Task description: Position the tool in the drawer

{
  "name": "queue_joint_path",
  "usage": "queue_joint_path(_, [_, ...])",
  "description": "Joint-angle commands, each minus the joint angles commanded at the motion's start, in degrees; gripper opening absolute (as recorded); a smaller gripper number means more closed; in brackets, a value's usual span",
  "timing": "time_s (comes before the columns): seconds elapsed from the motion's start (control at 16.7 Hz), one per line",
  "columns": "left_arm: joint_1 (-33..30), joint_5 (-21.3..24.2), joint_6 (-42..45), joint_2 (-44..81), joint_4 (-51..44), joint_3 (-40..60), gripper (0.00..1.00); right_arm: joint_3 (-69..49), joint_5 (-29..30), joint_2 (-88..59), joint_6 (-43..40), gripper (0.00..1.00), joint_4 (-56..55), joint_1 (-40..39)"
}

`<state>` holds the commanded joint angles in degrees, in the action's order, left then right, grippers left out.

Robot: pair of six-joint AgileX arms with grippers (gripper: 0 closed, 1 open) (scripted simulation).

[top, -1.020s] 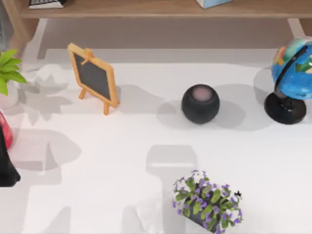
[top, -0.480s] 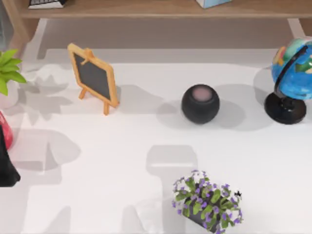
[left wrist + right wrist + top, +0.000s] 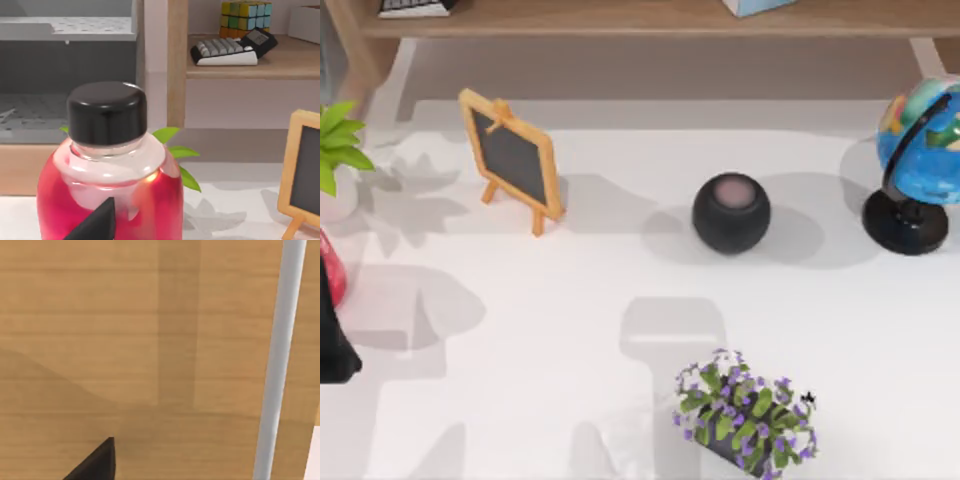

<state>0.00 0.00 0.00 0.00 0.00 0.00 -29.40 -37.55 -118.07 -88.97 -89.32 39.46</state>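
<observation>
— What sort of place is this?

— A study or home office, rendered in simulation. The white desk (image 3: 570, 300) carries a small chalkboard easel (image 3: 512, 158), a blue globe (image 3: 920, 150) on a black stand, a round dark speaker (image 3: 731, 212) and a pot of purple flowers (image 3: 745, 412).

— Anything beyond the desk?

— A wooden shelf (image 3: 250, 65) behind it holds a calculator (image 3: 230, 49) and a colour-cube puzzle (image 3: 246, 15). A leafy green plant (image 3: 338, 140) stands at the desk's left edge, near a red bottle with a black cap (image 3: 107, 165). It has household clutter, not workshop gear.
</observation>
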Motion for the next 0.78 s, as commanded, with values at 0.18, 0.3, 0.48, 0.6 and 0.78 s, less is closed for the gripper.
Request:
queue_joint_path(0.18, [0.0,0.0,0.0,0.0,0.0,0.0,1.00,0.0,0.0,0.0,0.0,0.77,0.0,0.0])
queue_joint_path(0.3, [0.0,0.0,0.0,0.0,0.0,0.0,1.00,0.0,0.0,0.0,0.0,0.62,0.0,0.0])
queue_joint_path(0.48, [0.0,0.0,0.0,0.0,0.0,0.0,1.00,0.0,0.0,0.0,0.0,0.40,0.0,0.0])
queue_joint_path(0.6, [0.0,0.0,0.0,0.0,0.0,0.0,1.00,0.0,0.0,0.0,0.0,0.25,0.0,0.0])
queue_joint_path(0.78, [0.0,0.0,0.0,0.0,0.0,0.0,1.00,0.0,0.0,0.0,0.0,0.02,0.0,0.0])
